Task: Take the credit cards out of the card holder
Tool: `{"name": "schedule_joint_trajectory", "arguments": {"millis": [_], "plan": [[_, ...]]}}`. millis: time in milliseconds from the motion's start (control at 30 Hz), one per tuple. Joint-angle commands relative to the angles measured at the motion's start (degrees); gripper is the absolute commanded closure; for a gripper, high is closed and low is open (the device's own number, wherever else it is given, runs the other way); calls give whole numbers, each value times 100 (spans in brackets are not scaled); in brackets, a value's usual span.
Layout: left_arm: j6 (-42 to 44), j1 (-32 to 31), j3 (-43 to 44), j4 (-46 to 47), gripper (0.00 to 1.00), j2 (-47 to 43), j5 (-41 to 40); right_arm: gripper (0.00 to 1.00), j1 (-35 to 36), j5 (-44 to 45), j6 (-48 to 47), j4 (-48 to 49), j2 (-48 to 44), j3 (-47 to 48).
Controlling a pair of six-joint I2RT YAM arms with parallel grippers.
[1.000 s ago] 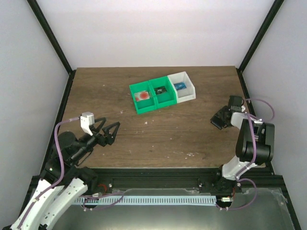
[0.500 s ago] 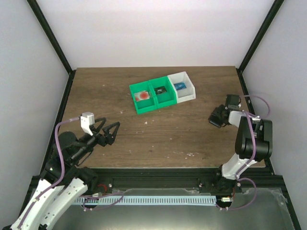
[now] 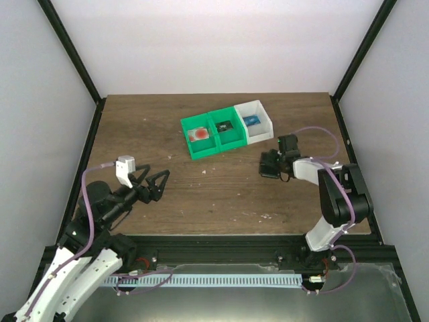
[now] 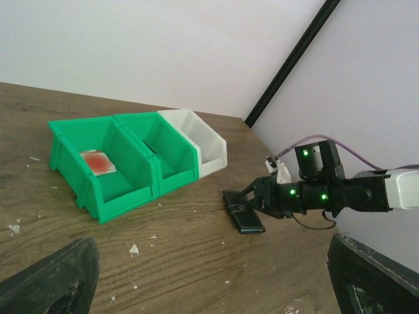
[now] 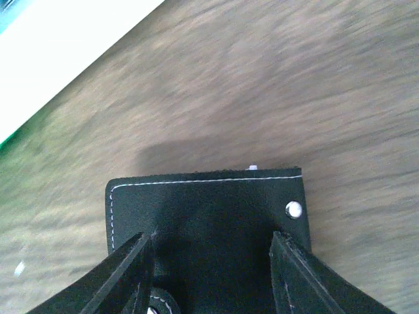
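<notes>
Two arms, left end effector [image 3: 153, 180] gaping over table's left side, right end effector [image 5: 213, 252] clamping card holder [image 5: 206, 206] near white bin [image 4: 211, 154]

I'm looking at a dark wooden table [image 3: 221, 194]. Three open bins stand directly on it in one touching row, in the far half and about midway between the left and right edges. They are a green bin [image 3: 204, 151], a second green bin [image 3: 232, 141] and a white bin [image 3: 261, 135], whose end lies nearest the far edge. Pale crumbs [image 3: 203, 170] dot the wood on the near side of the bins, with more toward the near edge. On the right half, the black card holder [image 5: 206, 222] is gripped in the right gripper [image 5: 209, 237], low over the wood. I can't tell if it touches.
</notes>
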Motion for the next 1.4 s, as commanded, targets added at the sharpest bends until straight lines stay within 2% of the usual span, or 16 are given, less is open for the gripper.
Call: {"name": "schedule_joint_trajectory", "arguments": {"millis": [0, 333, 500, 633, 867, 1233, 1367], "plan": [[80, -13, -52, 133, 3, 53, -15, 50, 822, -752, 218, -708, 60, -320], [41, -15, -60, 143, 4, 177, -89, 53, 2523, -753, 539, -868, 47, -24], [-20, -15, -85, 179, 5, 288, -82, 53, 3085, -773, 562, -979, -18, 139], [-83, -17, -91, 177, 6, 427, -19, 53, 3155, -768, 345, -1047, -313, 84], [-126, -11, -48, 100, 7, 595, 128, 51, 3134, -143, 42, -1321, -806, -100], [-220, -12, -102, 102, 7, 564, 20, 48, 3039, -686, -162, -941, -504, -372], [-245, -18, -79, 58, 10, 733, 24, 54, 3024, -843, -188, -808, -387, -374]]}}
